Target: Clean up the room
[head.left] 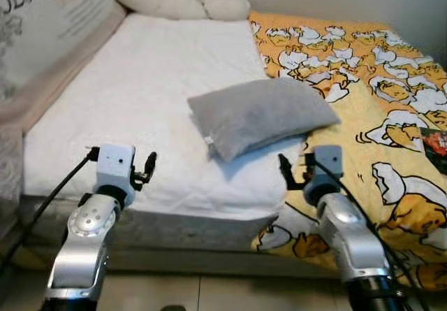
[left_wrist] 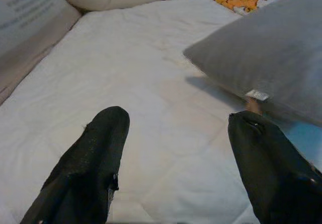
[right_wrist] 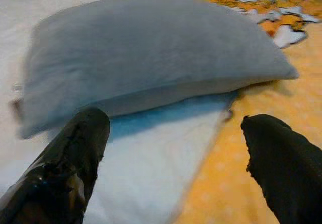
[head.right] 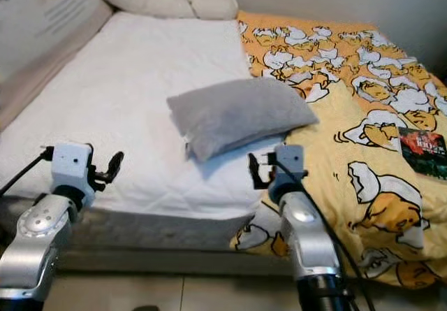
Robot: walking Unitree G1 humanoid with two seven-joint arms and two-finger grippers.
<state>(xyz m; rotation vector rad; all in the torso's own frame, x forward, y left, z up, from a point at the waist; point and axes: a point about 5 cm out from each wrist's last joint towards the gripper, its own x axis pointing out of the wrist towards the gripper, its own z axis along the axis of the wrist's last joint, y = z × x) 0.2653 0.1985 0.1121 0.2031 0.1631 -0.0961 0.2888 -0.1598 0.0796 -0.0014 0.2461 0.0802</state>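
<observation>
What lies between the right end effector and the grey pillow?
Only white sheet and part of the yellow blanket lie between the open right end effector and the grey pillow, as the right wrist view shows.

One grey pillow (head.left: 260, 115) lies on one white mattress (head.left: 140, 94) — beside one yellow patterned blanket (head.left: 391, 115). One long cream cushion (head.left: 178, 2) and one small dark packet (head.right: 422, 145) — plus two grippers, left (head.left: 144, 170) and right (head.left: 292, 170).

grey pillow (head.left: 260, 115) on white mattress (head.left: 133, 108) | left claw (head.left: 144, 170), right claw (head.left: 292, 171) near bed edge, empty
</observation>
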